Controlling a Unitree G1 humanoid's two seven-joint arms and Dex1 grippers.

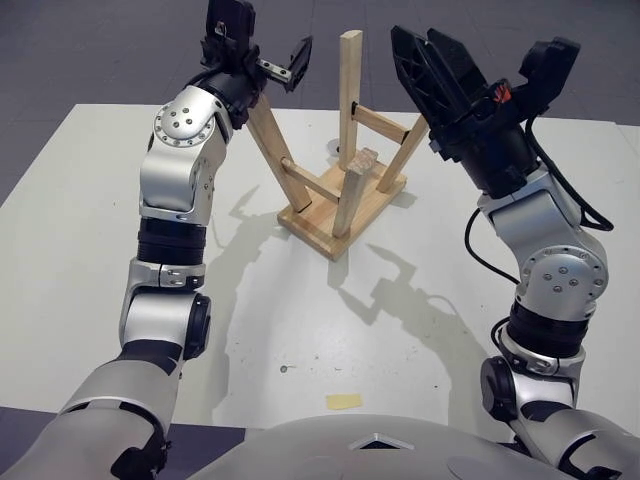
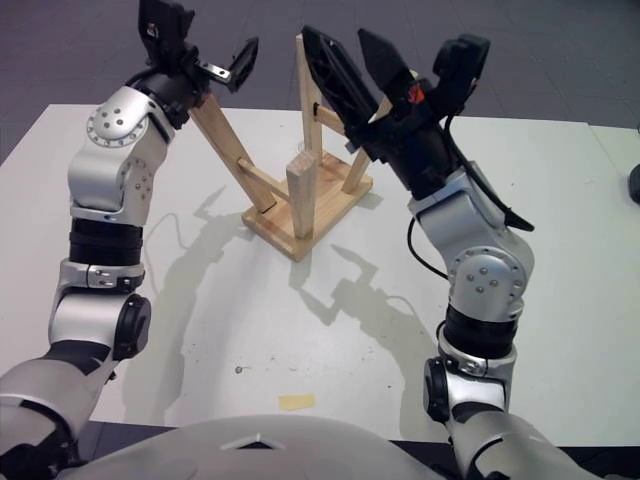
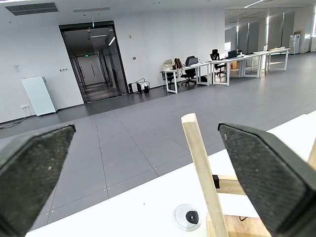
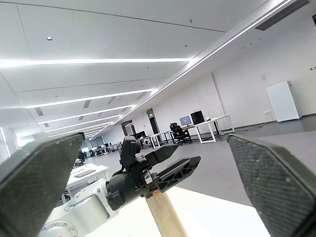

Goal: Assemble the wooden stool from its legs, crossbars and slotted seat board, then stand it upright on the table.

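The wooden stool [image 1: 335, 222] rests upside down on the white table [image 1: 90, 220], seat board flat and its legs pointing up, joined by crossbars [image 1: 312, 184]. My left gripper [image 1: 262, 45] is raised above the top of the left leg [image 1: 272, 150], open, with nothing between its fingers. In the left wrist view a far leg [image 3: 199, 163] stands beyond its wide-spread pads [image 3: 34, 173]. My right gripper [image 1: 420, 45] is held high to the right of the tall back leg [image 1: 350, 85], open and empty. The right wrist view looks across at the left gripper [image 4: 160, 168] just over a leg top [image 4: 165, 217].
A round cable port [image 1: 340, 148] sits in the table behind the stool. A small yellow scrap [image 1: 344, 401] lies near the front edge, with a dark speck [image 1: 284, 368] beside it. Bare tabletop spreads to the left, right and front of the stool.
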